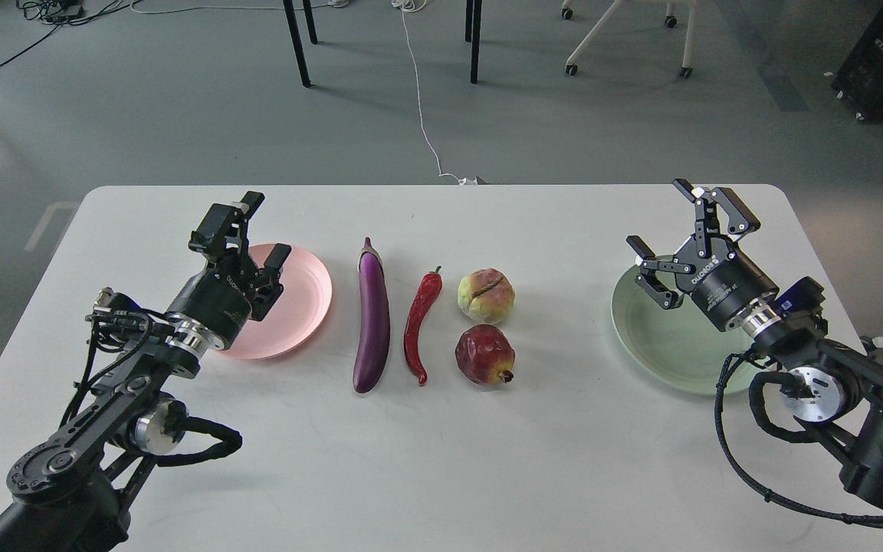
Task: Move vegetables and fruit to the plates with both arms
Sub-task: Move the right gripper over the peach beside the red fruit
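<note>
On the white table, a long purple eggplant [372,316] lies lengthwise in the middle, with a curved red chili pepper [421,322] just right of it. Further right sit a yellow-green blushed fruit [486,294] and, nearer me, a dark red pomegranate [484,353]. A pink plate [300,307] lies left of the eggplant, and my left gripper [257,227] hangs open over its left side, holding nothing. A pale green plate [667,349] lies at the right. My right gripper [693,233] is open above the green plate's far edge, also holding nothing.
The table [441,460] has rounded far corners and its far edge runs close behind both grippers. Beyond it on the grey floor are black table legs [297,42], a white cable [422,115] and a wheeled chair base [625,38].
</note>
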Motion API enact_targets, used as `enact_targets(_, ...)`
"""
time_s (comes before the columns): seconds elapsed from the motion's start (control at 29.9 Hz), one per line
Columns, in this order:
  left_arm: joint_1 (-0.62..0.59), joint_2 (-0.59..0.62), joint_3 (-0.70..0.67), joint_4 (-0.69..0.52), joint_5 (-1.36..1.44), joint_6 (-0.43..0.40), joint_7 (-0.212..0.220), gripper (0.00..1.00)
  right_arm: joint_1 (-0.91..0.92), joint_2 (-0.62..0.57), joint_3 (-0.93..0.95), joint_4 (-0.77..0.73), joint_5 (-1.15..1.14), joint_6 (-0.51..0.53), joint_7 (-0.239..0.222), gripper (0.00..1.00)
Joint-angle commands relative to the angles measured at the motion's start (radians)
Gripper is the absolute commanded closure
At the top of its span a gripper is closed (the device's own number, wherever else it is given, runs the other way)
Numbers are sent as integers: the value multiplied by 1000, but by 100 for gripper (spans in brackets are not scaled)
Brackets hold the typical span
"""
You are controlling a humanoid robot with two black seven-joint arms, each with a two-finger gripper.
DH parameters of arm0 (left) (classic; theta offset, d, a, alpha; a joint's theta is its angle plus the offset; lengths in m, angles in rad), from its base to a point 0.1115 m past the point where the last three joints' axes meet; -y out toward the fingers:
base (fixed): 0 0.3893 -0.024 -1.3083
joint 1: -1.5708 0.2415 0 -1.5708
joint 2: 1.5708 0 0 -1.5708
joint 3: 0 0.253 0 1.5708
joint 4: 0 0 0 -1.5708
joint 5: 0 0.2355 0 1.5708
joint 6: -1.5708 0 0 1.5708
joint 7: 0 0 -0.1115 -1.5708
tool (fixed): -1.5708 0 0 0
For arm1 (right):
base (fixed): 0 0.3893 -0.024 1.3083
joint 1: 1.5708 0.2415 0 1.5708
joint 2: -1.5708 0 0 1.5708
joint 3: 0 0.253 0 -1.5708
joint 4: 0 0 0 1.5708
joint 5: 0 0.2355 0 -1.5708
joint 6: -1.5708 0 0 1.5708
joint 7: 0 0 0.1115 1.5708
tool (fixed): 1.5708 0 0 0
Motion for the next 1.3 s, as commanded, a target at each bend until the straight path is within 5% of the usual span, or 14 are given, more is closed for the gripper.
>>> enact_targets(0.0,-3,-9,2,-6,15,10,2,1,-38,-28,20,42,-2,0,0,2)
enact_targets(0.2,0,-9,6,1,-2,2,3,1,3,-59,22,56,-55,0,0,2)
enact_targets(0.33,3,-2,9,6,-2,-1,-2,1,167,-92,-18,59,-291,0,0,2)
enact_targets(0.6,3,7,6,-9,-27,-52,-2,1,715,-71,-464,25,-782,0,0,2)
enact_targets(0.8,9,13,6,-35,-59,-88,-1,1,966,150,-788,-90,-1103,0,0,2)
enact_targets(1.27,29,22,-6,-65,-59,-90,-2,0,937,475,-1031,-271,-1279,-72,0,2)
